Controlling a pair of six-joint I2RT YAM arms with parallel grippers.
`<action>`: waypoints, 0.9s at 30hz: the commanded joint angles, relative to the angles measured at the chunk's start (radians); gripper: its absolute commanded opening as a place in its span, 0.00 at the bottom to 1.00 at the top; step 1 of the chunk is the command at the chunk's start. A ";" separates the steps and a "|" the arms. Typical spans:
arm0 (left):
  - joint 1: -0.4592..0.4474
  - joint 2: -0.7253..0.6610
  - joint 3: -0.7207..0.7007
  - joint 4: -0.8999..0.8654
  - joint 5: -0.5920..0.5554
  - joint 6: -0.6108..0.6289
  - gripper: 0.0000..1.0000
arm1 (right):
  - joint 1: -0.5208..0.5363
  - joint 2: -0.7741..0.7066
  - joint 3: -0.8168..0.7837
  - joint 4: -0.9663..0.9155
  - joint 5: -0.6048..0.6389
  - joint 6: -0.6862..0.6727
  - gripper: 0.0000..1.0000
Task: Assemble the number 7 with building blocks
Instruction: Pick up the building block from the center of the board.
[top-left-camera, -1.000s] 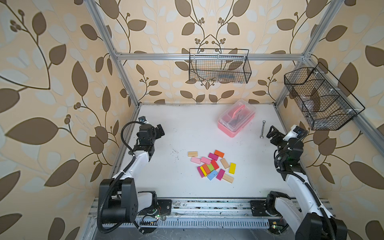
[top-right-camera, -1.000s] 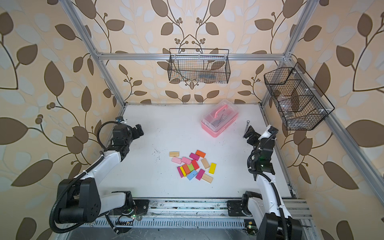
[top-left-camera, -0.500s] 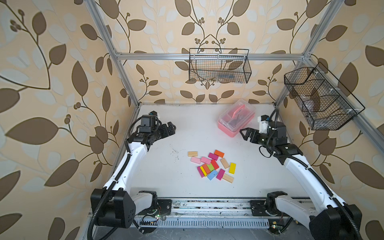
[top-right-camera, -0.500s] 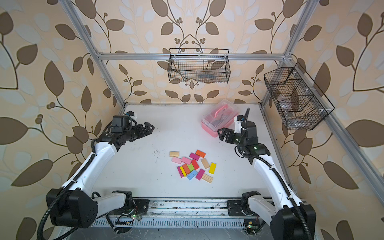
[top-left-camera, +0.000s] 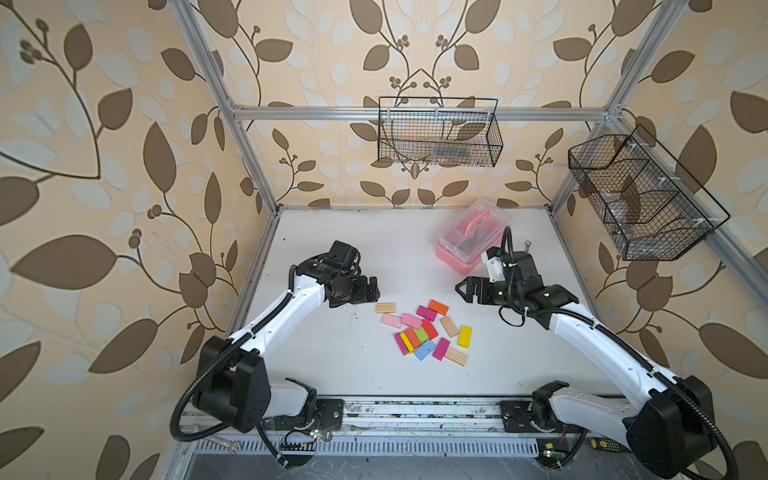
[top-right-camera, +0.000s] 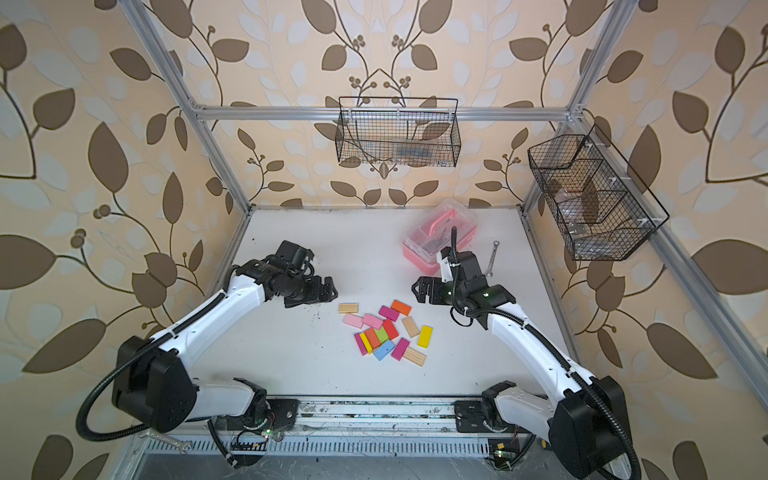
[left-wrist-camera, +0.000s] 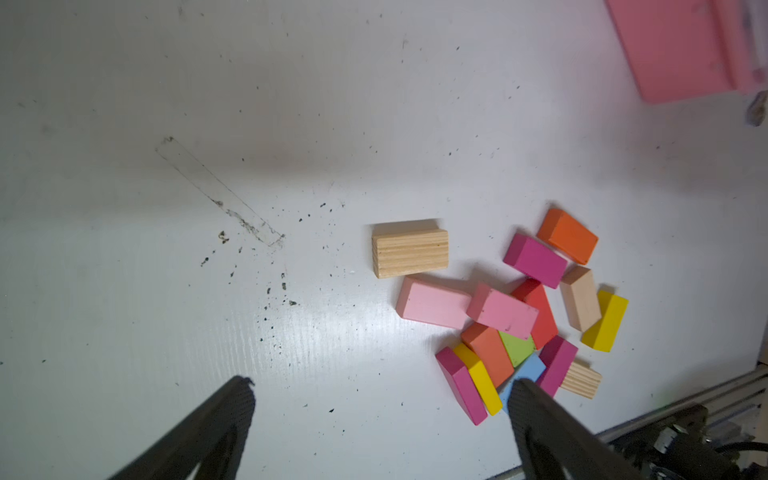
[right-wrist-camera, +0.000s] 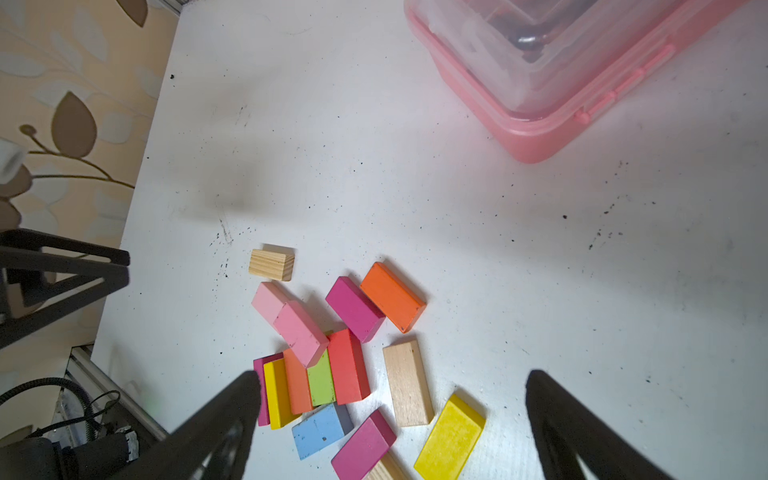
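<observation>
The left tool (top-left-camera: 370, 289) and right tool (top-left-camera: 462, 289), both jaws apart and empty, flank the heaped building blocks (top-left-camera: 429, 328); a pinch on overlapping pieces could drag neighbours.

Left arm (top-left-camera: 286, 307) and right arm (top-left-camera: 602, 345): white shells, chunky black joints, ribbed black cable (top-left-camera: 175, 419) looping off each base around 6 o'clock.

We locate the building blocks (top-left-camera: 424, 332) heaped on the table (top-left-camera: 332, 357) between the left gripper (top-left-camera: 372, 289) and the right gripper (top-left-camera: 462, 290). Behind them, rightward, sits the box (top-left-camera: 473, 235), a wrench (top-right-camera: 492, 257) just right of it.
</observation>
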 joint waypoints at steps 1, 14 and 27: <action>-0.033 0.078 0.079 -0.051 -0.061 0.001 0.97 | 0.003 0.004 -0.026 0.011 0.000 0.010 1.00; -0.167 0.361 0.232 -0.075 -0.187 -0.061 0.99 | 0.002 0.002 -0.058 0.021 -0.014 -0.010 1.00; -0.213 0.496 0.304 -0.078 -0.220 -0.112 0.99 | -0.011 0.033 -0.064 0.050 -0.049 -0.031 1.00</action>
